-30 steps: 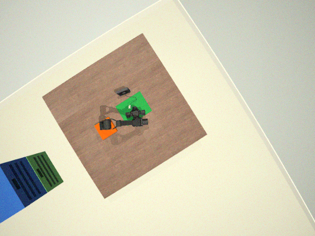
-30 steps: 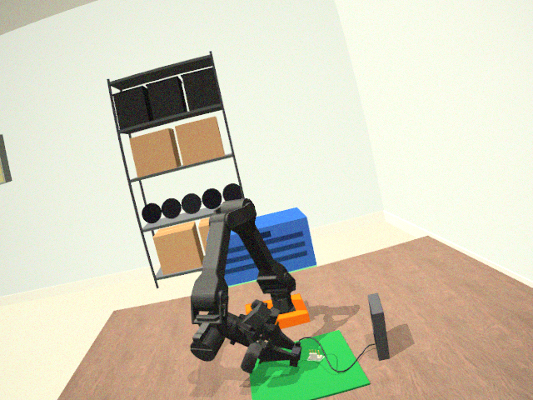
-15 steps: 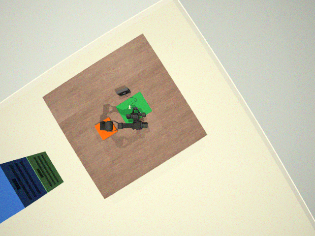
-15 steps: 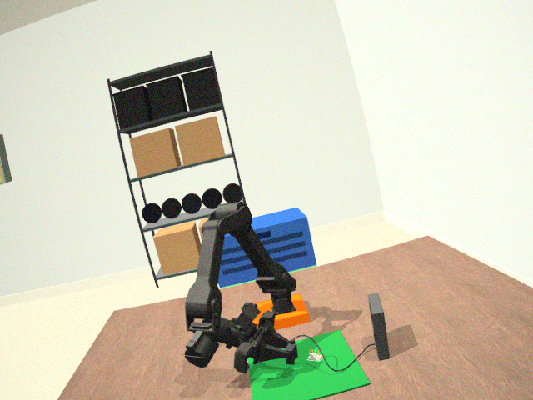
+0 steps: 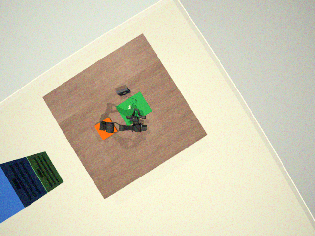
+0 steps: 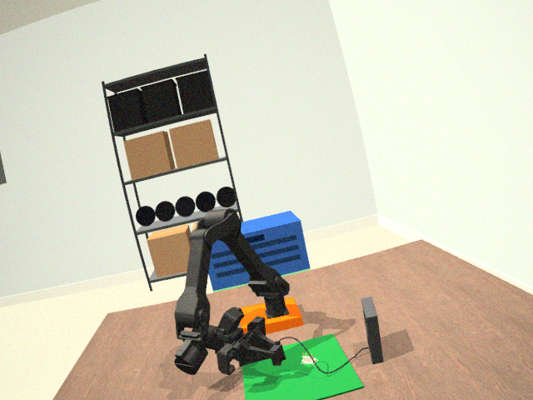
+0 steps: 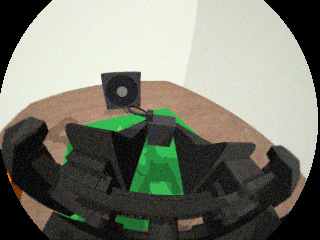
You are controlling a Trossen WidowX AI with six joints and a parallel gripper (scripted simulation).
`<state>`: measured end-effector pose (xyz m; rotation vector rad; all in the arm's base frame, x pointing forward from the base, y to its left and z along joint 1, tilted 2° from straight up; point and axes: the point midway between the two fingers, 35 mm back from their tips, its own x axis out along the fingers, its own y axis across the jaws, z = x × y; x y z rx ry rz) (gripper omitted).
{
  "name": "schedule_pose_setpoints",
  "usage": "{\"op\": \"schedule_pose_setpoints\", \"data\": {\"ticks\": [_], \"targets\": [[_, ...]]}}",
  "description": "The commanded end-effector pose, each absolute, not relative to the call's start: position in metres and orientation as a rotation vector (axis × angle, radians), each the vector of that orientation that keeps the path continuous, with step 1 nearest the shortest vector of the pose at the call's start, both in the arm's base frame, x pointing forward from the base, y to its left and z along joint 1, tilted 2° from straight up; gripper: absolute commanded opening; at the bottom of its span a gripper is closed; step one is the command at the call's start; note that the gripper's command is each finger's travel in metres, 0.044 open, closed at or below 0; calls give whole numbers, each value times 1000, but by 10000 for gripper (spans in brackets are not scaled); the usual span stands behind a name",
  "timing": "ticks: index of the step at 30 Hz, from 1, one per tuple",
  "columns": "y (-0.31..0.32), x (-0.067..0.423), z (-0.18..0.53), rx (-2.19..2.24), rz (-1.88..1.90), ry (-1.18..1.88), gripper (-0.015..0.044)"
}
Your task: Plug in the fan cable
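Note:
The green board [image 5: 143, 101] [image 6: 301, 383] [image 7: 158, 168] lies flat on the wooden table. Its small white four-pin header [image 5: 130, 106] [image 6: 307, 357] stands near the board's middle. The dark square fan [image 5: 123, 91] [image 6: 372, 329] [image 7: 122, 91] stands upright just past the board's edge. Its thin black cable [image 6: 340, 366] runs across the board to my gripper [image 5: 136, 110] [image 6: 278, 353] [image 7: 159, 136]. The gripper is shut on the dark plug [image 7: 159, 128] and holds it low over the board, a short way to the side of the header and apart from it.
The arm's orange base [image 5: 103, 134] [image 6: 289, 318] sits beside the board. A metal shelf [image 6: 171, 172] with boxes and a blue cabinet [image 6: 275, 245] [image 5: 10, 195] stand by the back wall, away from the board.

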<state>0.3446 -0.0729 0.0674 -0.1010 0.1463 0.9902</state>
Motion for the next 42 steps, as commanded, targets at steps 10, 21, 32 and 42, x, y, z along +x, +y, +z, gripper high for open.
{"op": "schedule_pose_setpoints", "data": {"ticks": [10, 21, 32, 42], "targets": [[-74, 344, 73, -99, 982, 135, 0], [-74, 343, 76, -96, 981, 132, 0], [-74, 344, 73, -95, 981, 133, 0], [-75, 345, 64, -94, 981, 133, 0]]}}
